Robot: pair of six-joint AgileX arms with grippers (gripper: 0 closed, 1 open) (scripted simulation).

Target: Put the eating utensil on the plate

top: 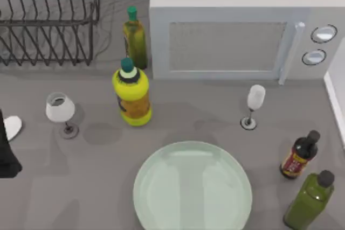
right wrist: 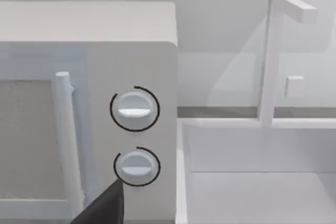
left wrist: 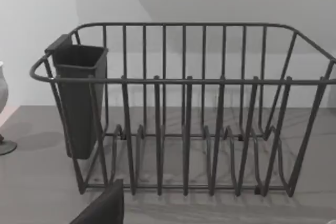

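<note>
Top view: pale-green glassy plate [top: 192, 187] lies flat, round, smooth-rimmed, near centre; left arm [top: 6, 152] parked far left, jaw state indiscernible.

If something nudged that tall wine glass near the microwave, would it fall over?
Probably. The wine glass stands on a thin stem over a small foot, so it looks top-heavy and apt to tip. Being milky-white glass, it may be slippery and breakable, and could roll once down.

No wording can be read (the bottle labels [top: 295, 161] are blurred).

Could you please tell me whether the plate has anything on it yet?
Empty: the plate shows only bare pale-green surface from above.
</note>
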